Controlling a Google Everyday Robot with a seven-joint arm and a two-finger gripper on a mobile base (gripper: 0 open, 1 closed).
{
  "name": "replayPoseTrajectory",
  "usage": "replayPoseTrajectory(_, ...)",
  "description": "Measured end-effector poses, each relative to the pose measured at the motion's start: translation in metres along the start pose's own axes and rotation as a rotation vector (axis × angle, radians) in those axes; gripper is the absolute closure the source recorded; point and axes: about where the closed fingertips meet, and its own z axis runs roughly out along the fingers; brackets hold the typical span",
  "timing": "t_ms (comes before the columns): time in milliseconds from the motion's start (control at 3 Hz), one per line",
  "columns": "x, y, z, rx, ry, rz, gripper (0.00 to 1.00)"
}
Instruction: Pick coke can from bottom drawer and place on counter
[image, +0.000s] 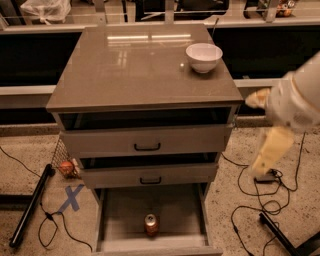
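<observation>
The coke can (151, 224), red with a silver top, stands upright near the front of the open bottom drawer (122, 212). The counter (135, 75) is the glossy grey-brown top of the cabinet, reflecting ceiling lights. My arm (297, 100) comes in from the right edge, white and pale yellow. My gripper (265, 162) hangs at its lower end, right of the cabinet at about the height of the middle drawer. It is well apart from the can, above it and to its right.
A white bowl (204, 56) sits on the counter's back right corner. The two upper drawers (147, 142) with black handles stand slightly open. Cables (260, 192) lie on the floor to the right. A black pole (31, 205), a blue tape X (71, 197) and a mesh basket (65, 162) are on the left.
</observation>
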Motion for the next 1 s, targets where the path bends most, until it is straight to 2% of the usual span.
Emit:
replayPoseTrajectory(333, 0.025, 0.017, 0.018, 0.004, -0.065, 0.047, 0.0)
replayPoseTrajectory(667, 0.025, 0.017, 0.017, 0.006, -0.064, 0.048, 0.0)
replayPoseTrajectory(1000, 0.04, 0.019, 0.04, 0.021, -0.085, 0.059, 0.0)
